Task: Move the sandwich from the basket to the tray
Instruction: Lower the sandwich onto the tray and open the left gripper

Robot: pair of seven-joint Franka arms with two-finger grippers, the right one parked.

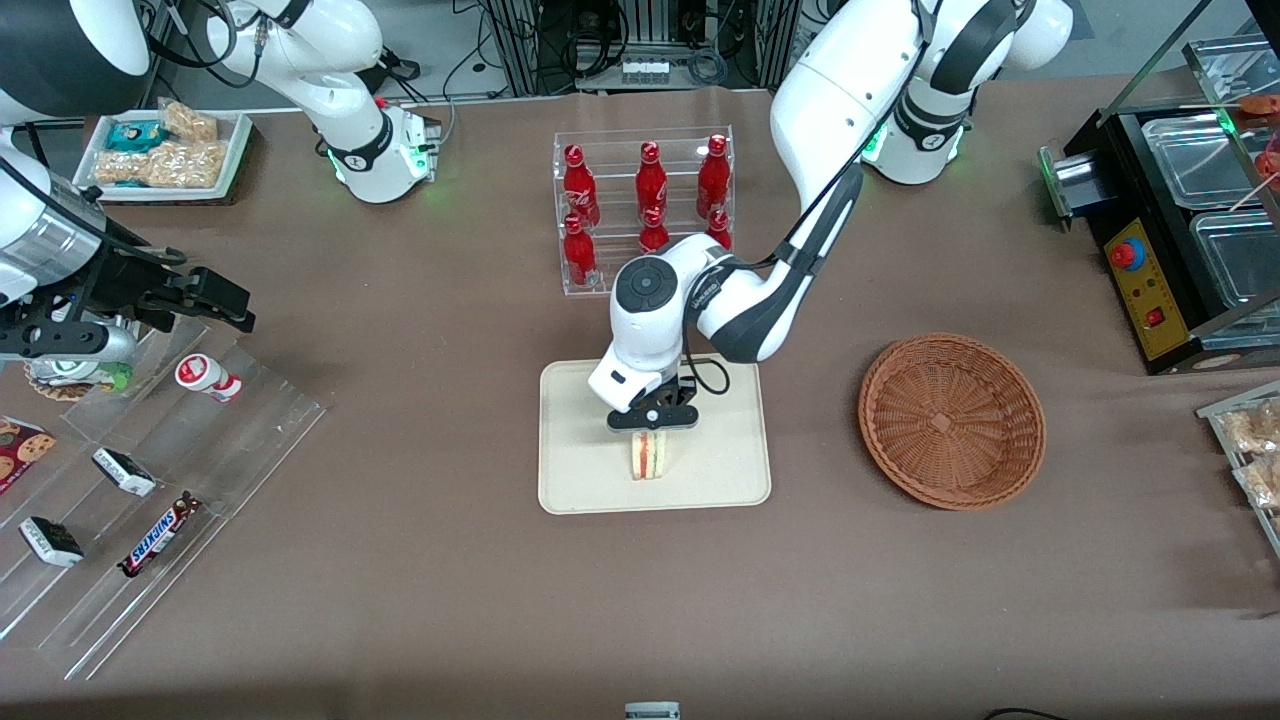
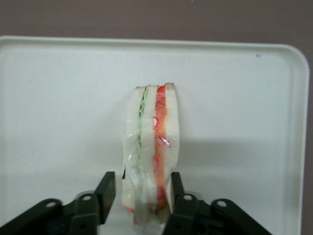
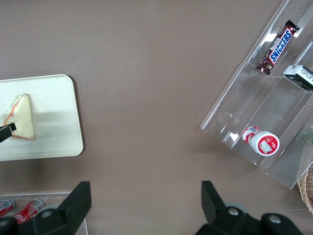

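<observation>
The sandwich stands on edge on the cream tray, near its middle. My left gripper is right above it, fingers straddling the sandwich's upper part. In the left wrist view the sandwich shows its green and red layers on the tray. The gripper is open: one finger stands clear of the bread, the other is at its side. The wicker basket is empty, beside the tray toward the working arm's end. The right wrist view shows the sandwich on the tray.
A clear rack of red bottles stands farther from the front camera than the tray. Stepped acrylic racks with snack bars and a white snack tray lie toward the parked arm's end. A black appliance sits past the basket.
</observation>
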